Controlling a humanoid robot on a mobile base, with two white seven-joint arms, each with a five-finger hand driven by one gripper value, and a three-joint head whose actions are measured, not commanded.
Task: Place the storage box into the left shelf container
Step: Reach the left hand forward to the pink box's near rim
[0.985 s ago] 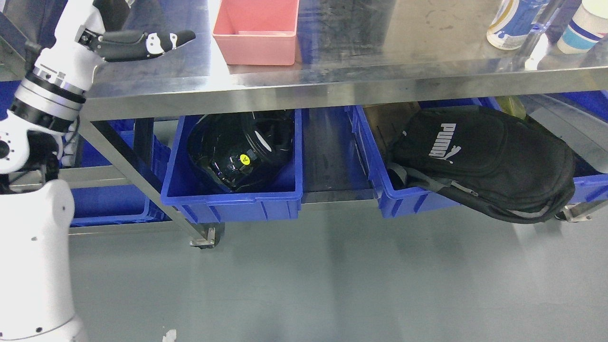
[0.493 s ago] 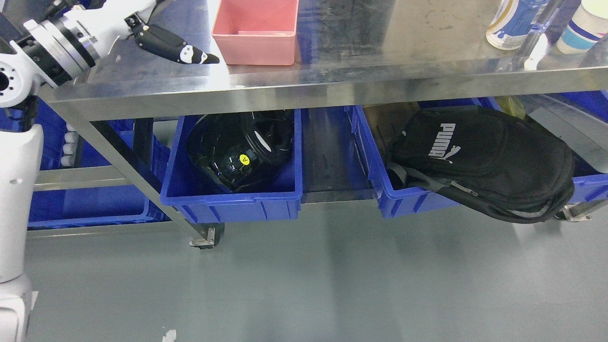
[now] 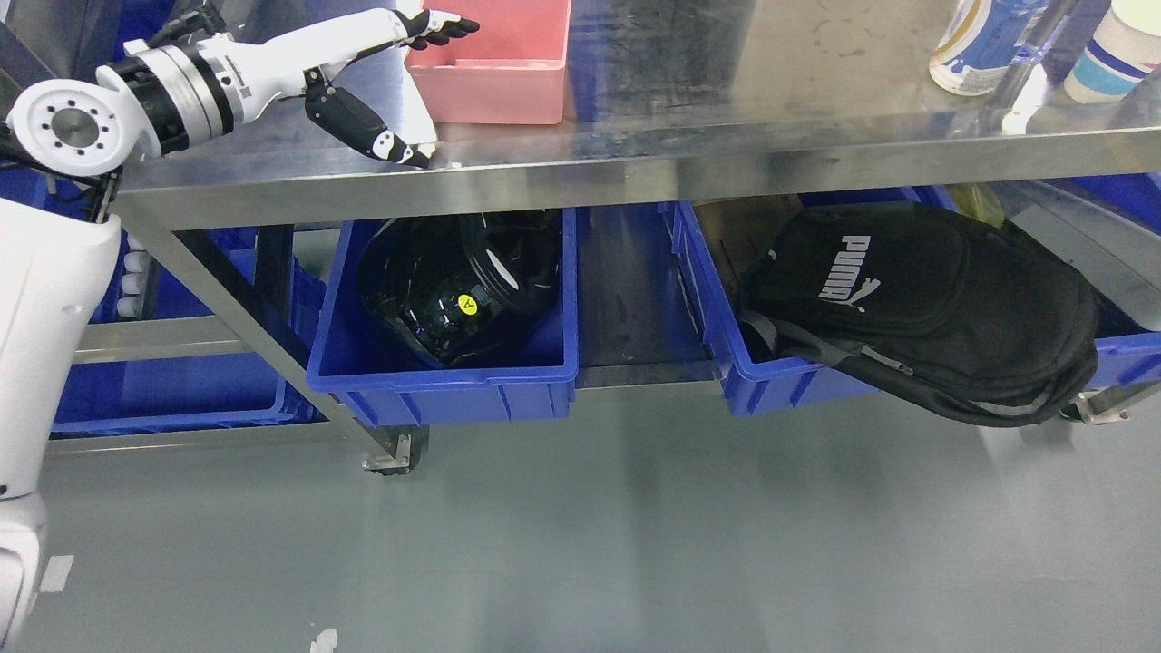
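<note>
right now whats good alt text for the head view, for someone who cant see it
The robot's left hand reaches with spread fingers around the left wall of a pink storage box on a steel table. Below, blue bins hold a black helmet and a black backpack.

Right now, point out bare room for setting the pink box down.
Free: steel tabletop between pink box and bottles; shelf strip between the blue bins. Crowded: left bin holds a helmet, right bin a backpack.

One pink storage box [image 3: 494,68], several blue bins [image 3: 453,381], one helmet [image 3: 453,281], one backpack [image 3: 925,308], two cups [image 3: 980,41]
</note>
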